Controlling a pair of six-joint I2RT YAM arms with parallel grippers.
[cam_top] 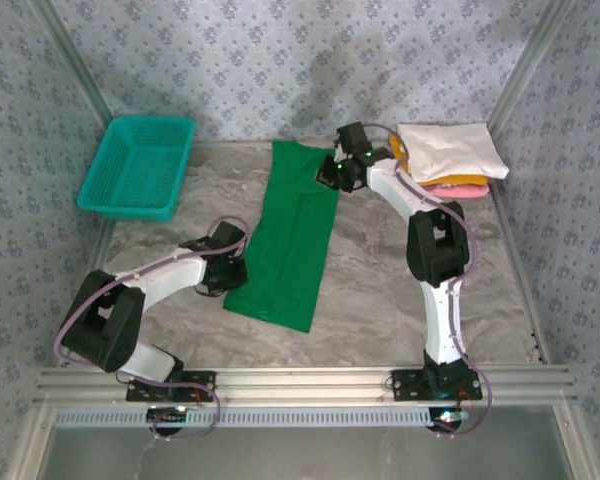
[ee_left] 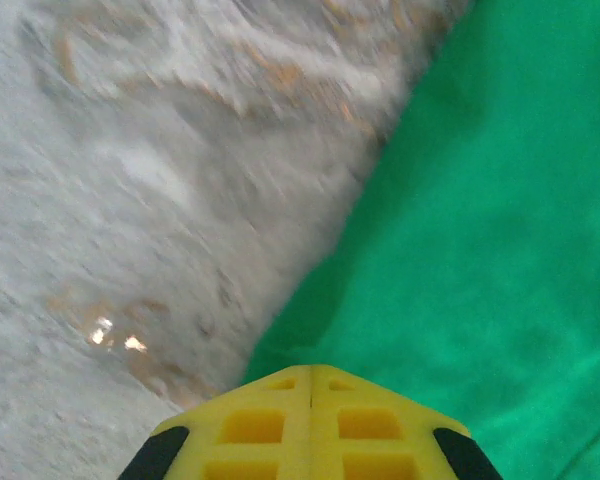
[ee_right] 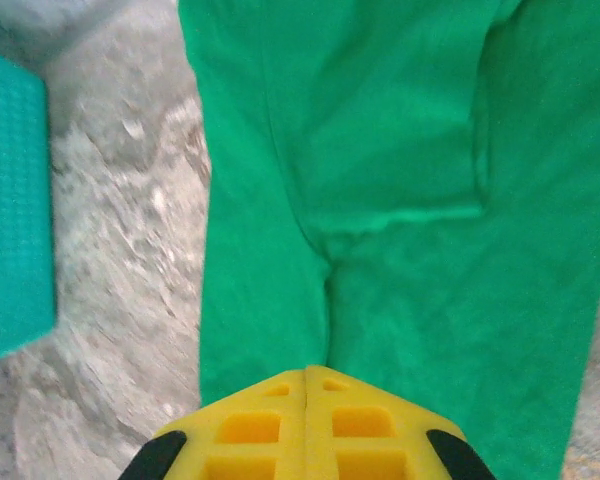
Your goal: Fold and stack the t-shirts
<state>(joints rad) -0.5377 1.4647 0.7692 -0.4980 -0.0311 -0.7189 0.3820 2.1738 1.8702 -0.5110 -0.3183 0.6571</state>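
A bright green t-shirt [cam_top: 293, 235] lies flat in the middle of the table as a long narrow strip, its sides folded in. My left gripper [cam_top: 230, 268] sits at the strip's left edge near the front end. In the left wrist view its yellow fingers [ee_left: 310, 372] are pressed together, with no cloth seen between them, at the border of the green cloth [ee_left: 480, 250]. My right gripper [cam_top: 332, 172] is at the strip's far right corner, shut [ee_right: 306, 372], just above the green shirt [ee_right: 380, 150]. White [cam_top: 450, 148], orange-yellow [cam_top: 417, 174] and pink [cam_top: 467, 187] folded t-shirts are stacked at the back right.
A teal mesh basket [cam_top: 140, 165] stands at the back left and its side also appears in the right wrist view [ee_right: 15, 200]. Patterned walls enclose the marbled table [cam_top: 380, 280]. An aluminium rail [cam_top: 300, 380] runs along the near edge.
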